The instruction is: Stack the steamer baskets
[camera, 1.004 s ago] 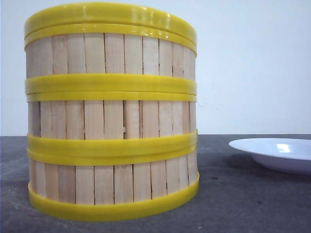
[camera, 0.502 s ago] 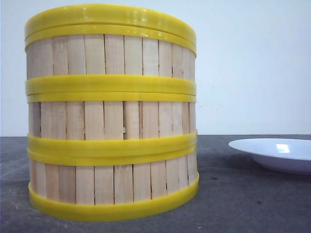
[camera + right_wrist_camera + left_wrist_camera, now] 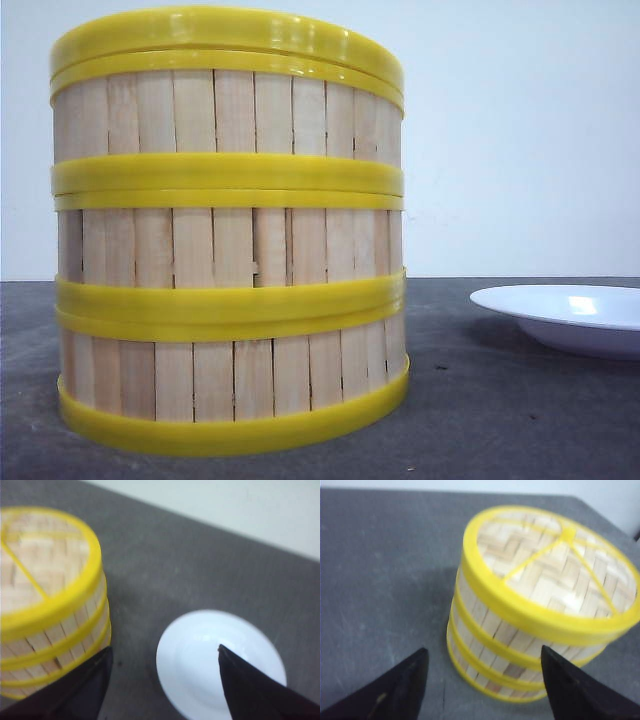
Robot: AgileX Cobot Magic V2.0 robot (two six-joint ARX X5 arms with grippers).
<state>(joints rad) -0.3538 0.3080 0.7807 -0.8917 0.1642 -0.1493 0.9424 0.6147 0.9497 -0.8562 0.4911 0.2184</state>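
Three steamer baskets [image 3: 230,230] stand stacked in one tall column on the dark grey table, with pale slat walls and yellow rims. The stack [image 3: 530,610] also shows from above in the left wrist view, its woven lid and yellow cross ribs visible on the top basket. My left gripper [image 3: 482,652] hangs open above and beside the stack, holding nothing. In the right wrist view the stack [image 3: 50,605] sits at one side. My right gripper [image 3: 162,652] is open over the gap between the stack and the plate, empty.
A white plate [image 3: 570,315] lies on the table to the right of the stack; in the right wrist view the plate [image 3: 210,660] lies below the gripper. A pale wall stands behind the table's far edge.
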